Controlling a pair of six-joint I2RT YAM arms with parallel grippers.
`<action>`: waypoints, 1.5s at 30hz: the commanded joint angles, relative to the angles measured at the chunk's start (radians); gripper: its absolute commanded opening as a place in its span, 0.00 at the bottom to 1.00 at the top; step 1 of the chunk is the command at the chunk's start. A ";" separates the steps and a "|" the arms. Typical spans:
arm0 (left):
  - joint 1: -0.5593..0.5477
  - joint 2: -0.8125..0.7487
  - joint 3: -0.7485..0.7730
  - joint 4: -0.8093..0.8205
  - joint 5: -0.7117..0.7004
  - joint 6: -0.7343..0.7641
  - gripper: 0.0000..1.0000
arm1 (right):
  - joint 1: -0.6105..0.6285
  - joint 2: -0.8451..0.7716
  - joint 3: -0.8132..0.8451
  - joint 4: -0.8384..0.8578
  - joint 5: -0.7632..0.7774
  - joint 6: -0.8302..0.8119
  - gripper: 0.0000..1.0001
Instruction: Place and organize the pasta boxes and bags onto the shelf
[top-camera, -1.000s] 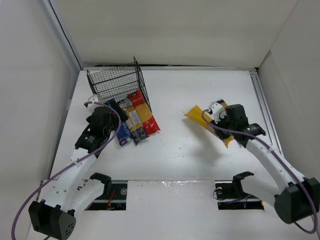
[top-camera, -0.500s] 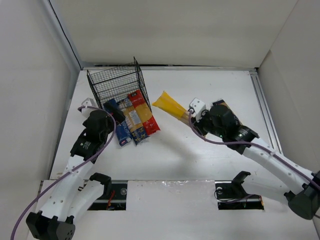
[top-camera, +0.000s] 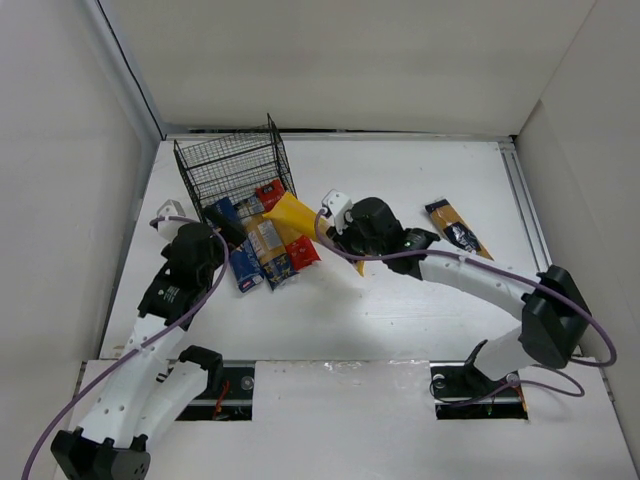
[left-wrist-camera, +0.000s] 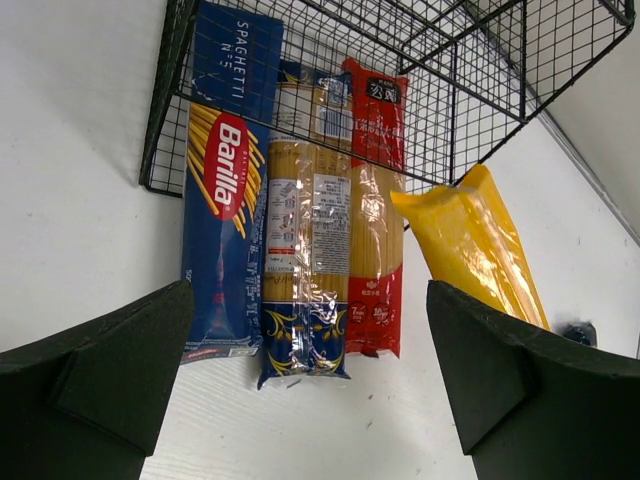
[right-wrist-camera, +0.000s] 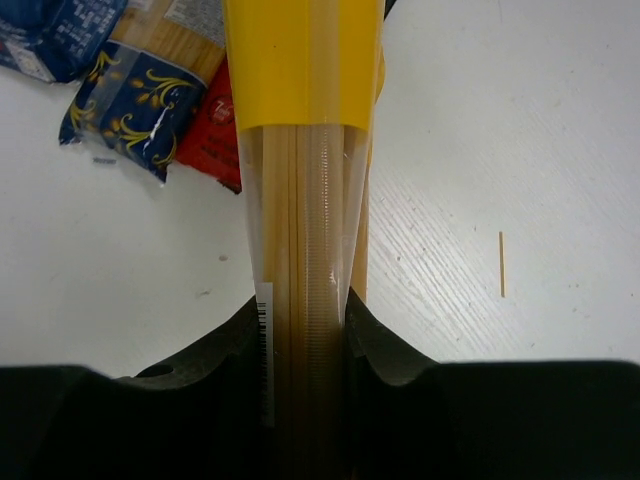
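The black wire shelf (top-camera: 235, 170) stands at the back left; its mesh also shows in the left wrist view (left-wrist-camera: 400, 90). Three packs lie side by side with their far ends in its mouth: a dark blue box (top-camera: 232, 255) (left-wrist-camera: 225, 190), a clear tan-labelled bag (top-camera: 268, 245) (left-wrist-camera: 305, 250) and a red-and-yellow bag (top-camera: 303, 250) (left-wrist-camera: 375, 250). My right gripper (top-camera: 345, 235) (right-wrist-camera: 305, 320) is shut on a yellow bag (top-camera: 298, 214) (right-wrist-camera: 305, 100) (left-wrist-camera: 475, 250), whose far end points at the shelf, over the red-and-yellow bag. My left gripper (top-camera: 205, 240) (left-wrist-camera: 310, 385) is open and empty, just in front of the packs.
An orange-yellow bag with a black label (top-camera: 455, 228) lies alone on the right of the white table. A loose spaghetti strand (right-wrist-camera: 501, 265) lies on the table. White walls close in the left, back and right sides.
My right arm has swung left across the table, carrying the yellow bag from the right side to the shelf's mouth. My left gripper has stayed almost where it was.
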 joint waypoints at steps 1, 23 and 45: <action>-0.001 0.007 0.011 0.007 -0.009 -0.009 1.00 | 0.004 0.011 0.128 0.266 0.033 0.050 0.00; -0.001 -0.062 -0.057 0.030 -0.030 -0.015 1.00 | 0.066 0.439 0.468 0.390 0.203 0.249 0.00; -0.001 -0.072 -0.066 -0.007 -0.039 -0.034 1.00 | 0.095 0.605 0.621 0.390 0.353 0.269 0.68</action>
